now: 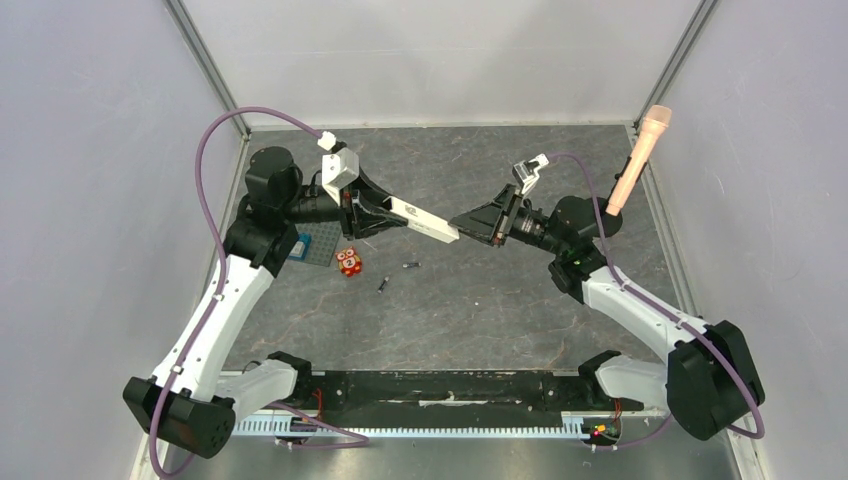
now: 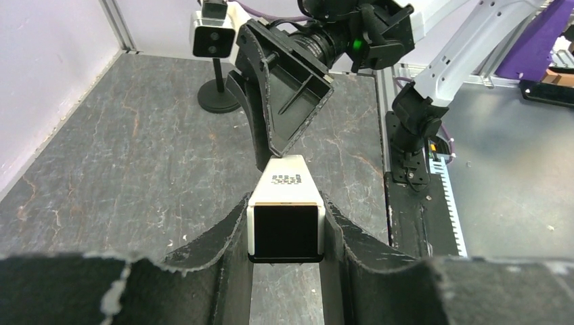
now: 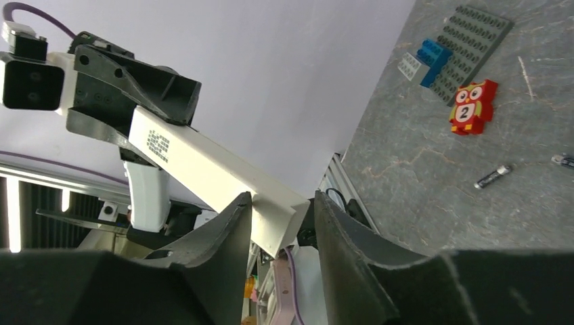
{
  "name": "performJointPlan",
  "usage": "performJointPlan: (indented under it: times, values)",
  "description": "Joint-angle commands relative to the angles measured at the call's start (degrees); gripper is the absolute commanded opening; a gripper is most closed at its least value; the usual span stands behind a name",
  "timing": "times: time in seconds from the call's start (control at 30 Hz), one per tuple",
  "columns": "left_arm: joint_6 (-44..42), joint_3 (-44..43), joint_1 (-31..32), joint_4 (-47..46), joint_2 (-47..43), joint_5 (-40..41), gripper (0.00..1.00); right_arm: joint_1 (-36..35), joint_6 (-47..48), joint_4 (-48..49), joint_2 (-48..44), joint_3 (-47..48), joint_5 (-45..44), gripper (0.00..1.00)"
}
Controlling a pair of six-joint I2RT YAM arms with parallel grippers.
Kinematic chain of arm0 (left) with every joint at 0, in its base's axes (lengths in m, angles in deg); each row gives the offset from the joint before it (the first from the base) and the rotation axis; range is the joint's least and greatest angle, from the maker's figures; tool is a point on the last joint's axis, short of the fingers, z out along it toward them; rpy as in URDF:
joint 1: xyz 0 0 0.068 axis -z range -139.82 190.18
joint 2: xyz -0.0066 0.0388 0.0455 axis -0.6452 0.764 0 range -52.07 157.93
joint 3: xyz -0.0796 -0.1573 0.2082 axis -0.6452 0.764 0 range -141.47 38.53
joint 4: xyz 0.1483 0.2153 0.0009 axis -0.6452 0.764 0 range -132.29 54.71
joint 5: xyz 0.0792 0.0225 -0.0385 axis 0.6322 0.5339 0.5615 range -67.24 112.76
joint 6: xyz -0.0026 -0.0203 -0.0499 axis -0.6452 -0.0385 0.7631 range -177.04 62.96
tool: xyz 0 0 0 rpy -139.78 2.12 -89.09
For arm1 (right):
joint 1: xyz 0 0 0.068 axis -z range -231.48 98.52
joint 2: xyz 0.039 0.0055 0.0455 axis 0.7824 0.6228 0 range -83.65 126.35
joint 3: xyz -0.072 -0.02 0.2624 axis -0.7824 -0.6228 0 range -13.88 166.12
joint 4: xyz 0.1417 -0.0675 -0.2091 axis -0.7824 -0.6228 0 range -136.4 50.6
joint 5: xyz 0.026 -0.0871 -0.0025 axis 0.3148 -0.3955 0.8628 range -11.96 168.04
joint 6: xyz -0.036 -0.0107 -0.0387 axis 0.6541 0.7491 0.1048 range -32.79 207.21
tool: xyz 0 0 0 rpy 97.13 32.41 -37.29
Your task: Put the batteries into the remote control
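— While you have the feeds up, tell me where the remote control [image 1: 425, 221] sits against the fingers.

— I see it off the table [image 1: 500, 310], slanting between my two arms. My left gripper [image 2: 285, 233] is closed on one end, with a finger [image 2: 216, 244] pressed to each long side and the dark end face toward that wrist camera. My right gripper [image 3: 281, 220] straddles the other end. One finger [image 3: 223, 244] looks to be against it and the other is just beside it. I cannot tell whether that is a firm grip.

— And the batteries [image 1: 409, 266]?

— Both lie on the table, apart from each other. One is near the owl toy [image 1: 349, 262], and the second battery [image 1: 383, 284] is a little farther from the bases.

— Anything you can't read?

— My right wrist view cuts one battery at the frame edge. The small dark print on the remote control is too fine to make out. From overhead, the right gripper covers the far tip.
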Motion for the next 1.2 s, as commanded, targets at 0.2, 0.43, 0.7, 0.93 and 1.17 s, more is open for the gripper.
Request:
performJointPlan:
  times: [0.2,0.43,0.7,0.93,1.17]
  values:
    - [-2.6,-1.3,-0.1,-1.4,-0.8,2.7,0.02,0.1,0.3,0.4,-0.6,1.2,2.9,0.49]
    - [-3.7,-1.3,-0.1,-0.3,-0.6,4.4,0.02,0.3,0.6,-1.0,-0.4,1.8,2.9,0.29]
    - [-7.3,-1.7,-0.1,4.2,0.2,6.2,0.02,0.4,1.6,-3.0,-0.8,3.2,1.1,0.08]
    - [-7.3,-0.3,-0.1,4.5,0.9,10.1,0.02,0.5,0.2,-0.3,0.1,3.1,-1.2,0.00]
    - [-5.6,1.8,-0.1,5.1,0.9,24.1,0.02,1.1,-4.7,11.1,-0.5,-2.2,-8.6,0.00]
